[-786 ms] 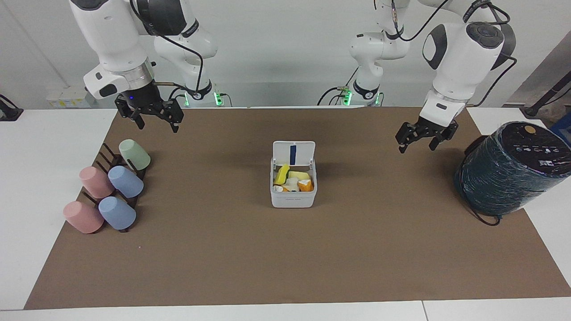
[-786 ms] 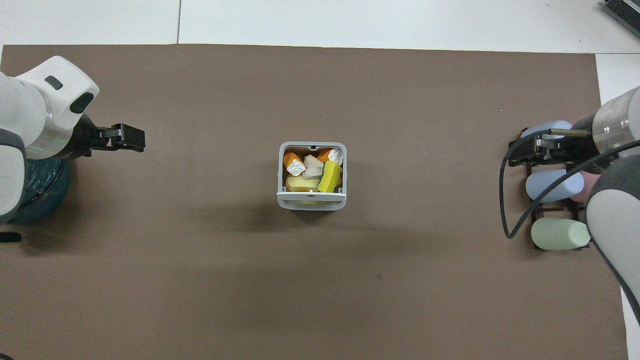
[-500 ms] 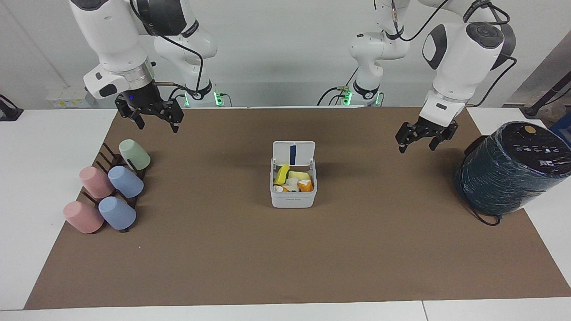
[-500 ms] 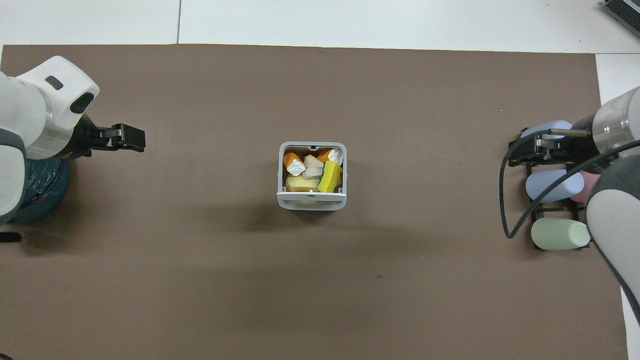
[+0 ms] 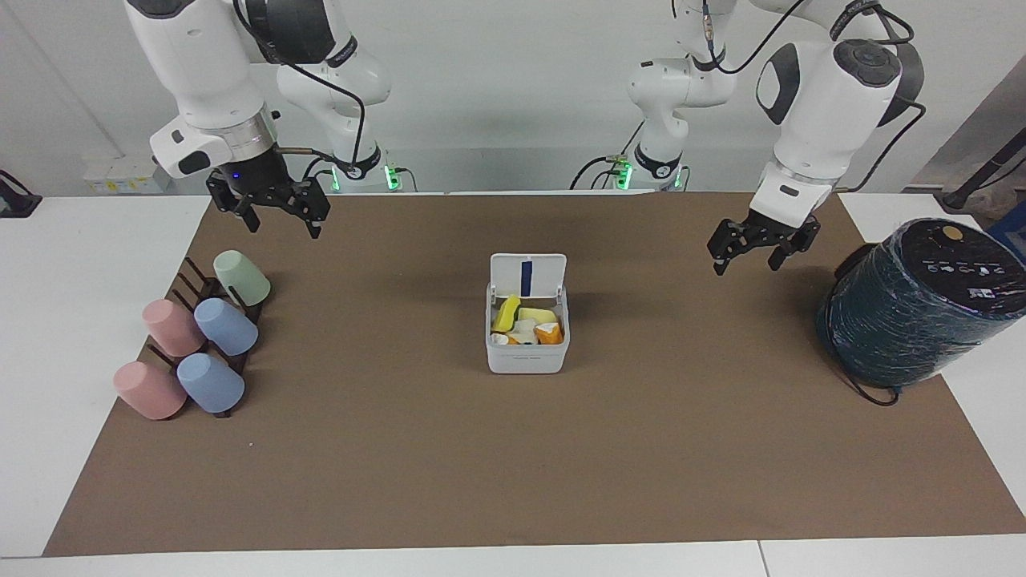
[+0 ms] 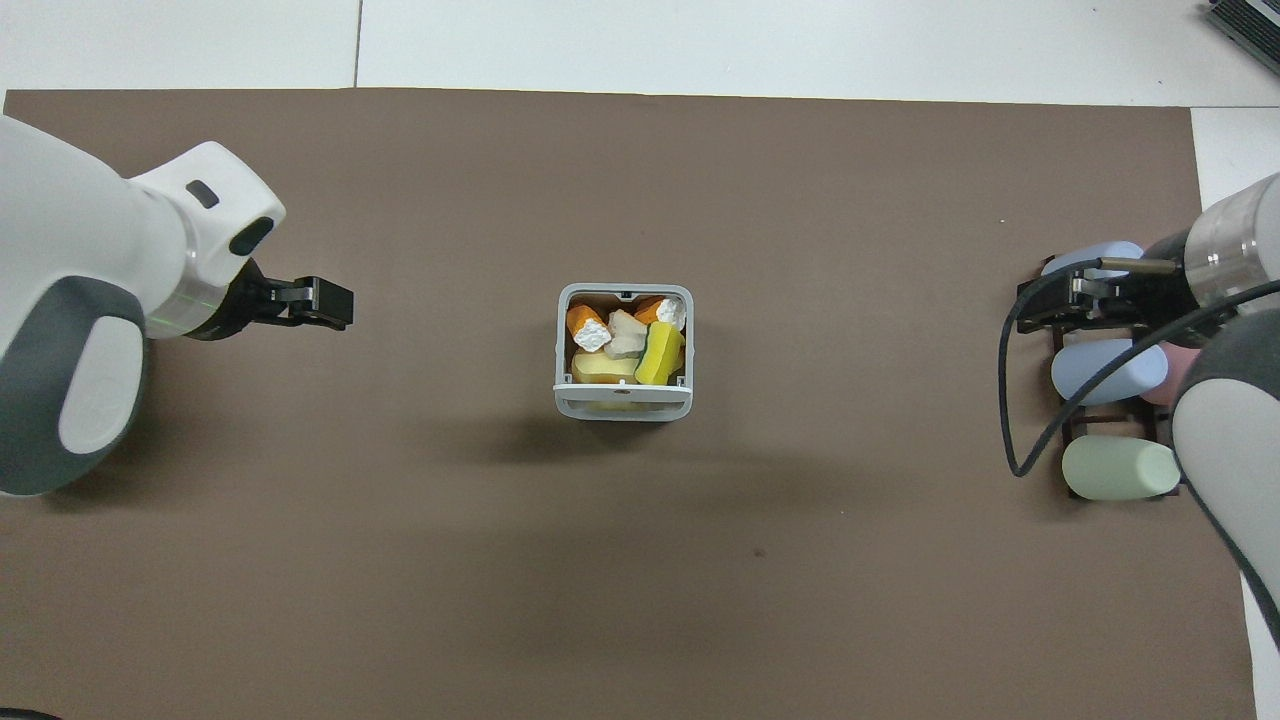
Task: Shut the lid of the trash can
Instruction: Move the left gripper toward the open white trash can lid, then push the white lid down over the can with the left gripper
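The small white trash can [image 5: 527, 359] stands on the middle of the brown mat, filled with yellow, orange and white scraps. Its lid [image 5: 528, 276] stands upright on the edge nearer to the robots, with the blue strip facing the can's inside. In the overhead view the can [image 6: 562, 340] shows from above and the lid [image 6: 623, 393] edge-on. My left gripper [image 5: 745, 258] is open and empty, in the air between the can and the dark teal cylinder [image 5: 922, 304]; it also shows in the overhead view [image 6: 335, 304]. My right gripper [image 5: 282, 224] is open and empty above the mat near the cup rack.
A dark rack with several pastel cups [image 5: 200, 336] lies at the right arm's end of the mat, seen in the overhead view too [image 6: 1110, 400]. The teal cylinder stands at the left arm's end, with a black cable at its base.
My left gripper has moved a little toward the trash can. The right arm, the can and the lid have not moved.
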Robot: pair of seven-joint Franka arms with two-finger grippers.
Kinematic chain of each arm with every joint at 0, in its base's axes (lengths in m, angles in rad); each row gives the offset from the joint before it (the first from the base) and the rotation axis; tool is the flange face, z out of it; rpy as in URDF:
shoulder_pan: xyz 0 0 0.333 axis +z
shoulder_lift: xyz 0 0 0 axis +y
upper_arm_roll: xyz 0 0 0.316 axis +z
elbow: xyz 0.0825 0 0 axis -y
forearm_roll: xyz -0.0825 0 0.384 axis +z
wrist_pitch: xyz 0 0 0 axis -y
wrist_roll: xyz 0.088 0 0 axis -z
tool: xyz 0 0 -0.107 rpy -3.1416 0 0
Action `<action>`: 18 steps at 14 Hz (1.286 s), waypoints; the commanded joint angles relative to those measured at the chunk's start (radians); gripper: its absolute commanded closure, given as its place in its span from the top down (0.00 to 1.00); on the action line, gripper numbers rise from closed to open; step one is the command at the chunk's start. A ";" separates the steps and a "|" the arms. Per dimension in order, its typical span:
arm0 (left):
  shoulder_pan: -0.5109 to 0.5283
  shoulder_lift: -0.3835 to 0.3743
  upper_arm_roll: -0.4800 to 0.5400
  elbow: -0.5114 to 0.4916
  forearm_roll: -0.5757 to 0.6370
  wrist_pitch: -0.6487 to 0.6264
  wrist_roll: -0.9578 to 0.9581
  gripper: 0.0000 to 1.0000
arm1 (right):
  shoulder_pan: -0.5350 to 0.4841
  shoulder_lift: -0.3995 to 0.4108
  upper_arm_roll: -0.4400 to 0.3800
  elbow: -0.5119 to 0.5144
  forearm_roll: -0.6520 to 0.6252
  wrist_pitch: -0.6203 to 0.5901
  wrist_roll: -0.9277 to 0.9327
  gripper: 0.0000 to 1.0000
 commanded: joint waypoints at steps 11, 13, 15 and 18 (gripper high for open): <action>-0.427 -0.117 0.004 -0.272 -0.191 0.229 -0.532 0.34 | -0.010 -0.003 0.004 -0.001 0.007 -0.002 -0.020 1.00; -0.443 -0.094 0.004 -0.299 -0.192 0.343 -0.572 0.17 | -0.010 -0.003 0.004 -0.001 0.007 -0.002 -0.020 1.00; -0.443 -0.072 0.004 -0.300 -0.195 0.394 -0.575 0.05 | -0.010 -0.003 0.004 -0.001 0.007 -0.002 -0.020 1.00; -0.437 -0.033 0.006 -0.293 -0.210 0.507 -0.577 0.00 | -0.010 -0.003 0.004 -0.001 0.007 -0.002 -0.020 1.00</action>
